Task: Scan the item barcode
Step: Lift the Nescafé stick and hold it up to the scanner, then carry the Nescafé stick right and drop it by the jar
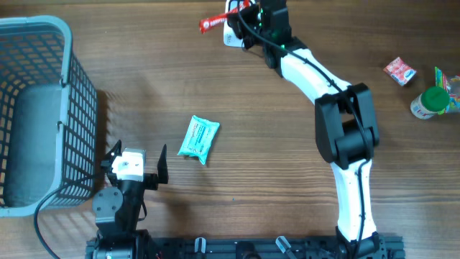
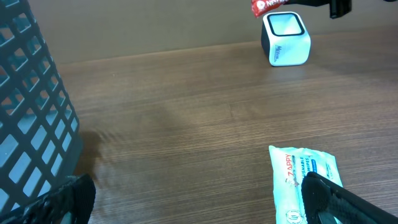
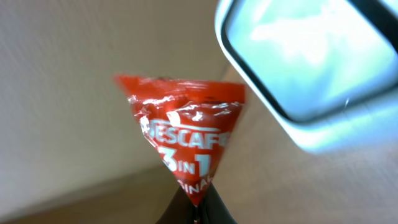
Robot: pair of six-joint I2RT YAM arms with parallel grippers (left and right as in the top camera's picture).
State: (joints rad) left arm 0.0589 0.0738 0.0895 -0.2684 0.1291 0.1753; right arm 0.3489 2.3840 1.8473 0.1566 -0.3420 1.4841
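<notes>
at 9 o'clock on the tabletop (image 1: 273,180), seen from overhead, a grey-blue mesh basket (image 1: 43,108) runs past the left edge. at 7 o'clock, just beside the basket's near corner, the left pincer (image 1: 139,158) hovers with its black fingers (image 2: 354,208) spread wide apart and nothing between them. toward 3 o'clock of it, near the middle of the tabletop, a teal wipes pack (image 1: 198,139) lies flat, apart from the fingers. in the left wrist view its printed end shows just behind the right-hand finger.

at 12 o'clock, close to the far edge, the red sachet (image 1: 215,23) is held up off the wood, with its free end pointing toward 9 o'clock. the right pincer (image 1: 243,11) is clamped tight on its other end, and the white arm reaches out to it from 5 o'clock. just beside the sachet sits the scanner (image 1: 233,34), a small white box with a glass window on top. in the right wrist view the sachet reads nescafe 3 in 1 and its narrow end is pinched at 6 o'clock. the scanner window fills the 2 o'clock corner close beside it. whether a barcode faces the window cannot be told.

at 3 o'clock, well apart from all this, sit a red-and-white packet (image 1: 399,70), a green-capped bottle (image 1: 430,101) and, just beside the bottle at the edge, a green packet (image 1: 451,79).
</notes>
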